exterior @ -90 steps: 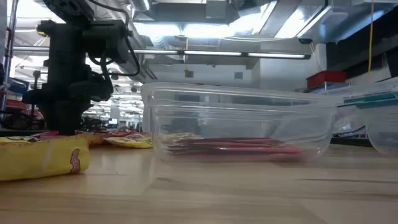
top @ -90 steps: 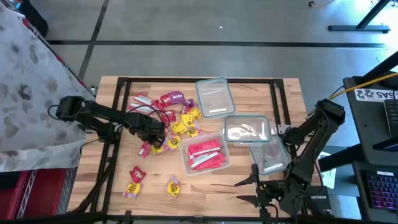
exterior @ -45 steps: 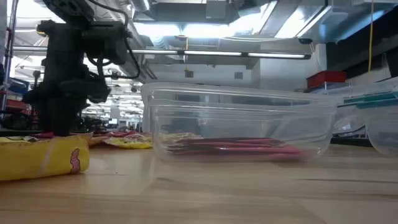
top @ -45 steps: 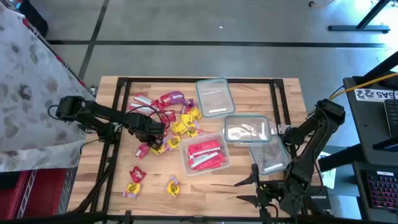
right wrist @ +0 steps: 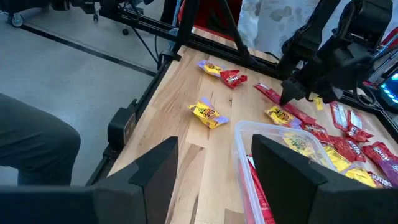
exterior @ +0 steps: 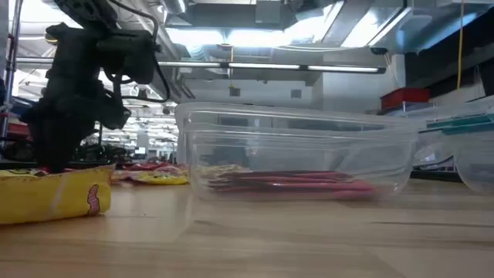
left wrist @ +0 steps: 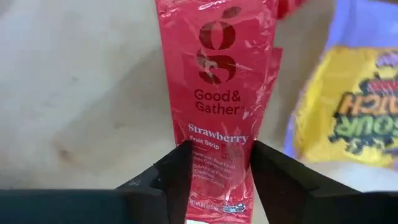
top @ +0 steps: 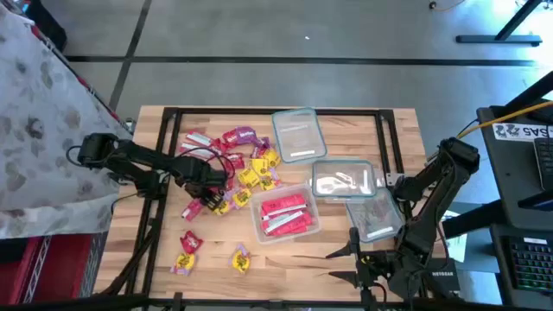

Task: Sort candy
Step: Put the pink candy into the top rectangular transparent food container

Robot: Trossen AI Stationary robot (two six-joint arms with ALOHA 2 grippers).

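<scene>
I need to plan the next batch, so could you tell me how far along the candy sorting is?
Early stage. Done: several red packets already lie in one clear tub. In hand: the left gripper has its fingers closed on a red strawberry strip at the edge of the pile. Left: a heap of red and yellow candy plus three loose pieces near the table's front edge. The other tubs hold no candy. The right gripper waits, open, at the front edge.

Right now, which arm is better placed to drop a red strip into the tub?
Left. Its gripper already pinches a red strip beside the tub; the right gripper waits open at the near edge.
</scene>
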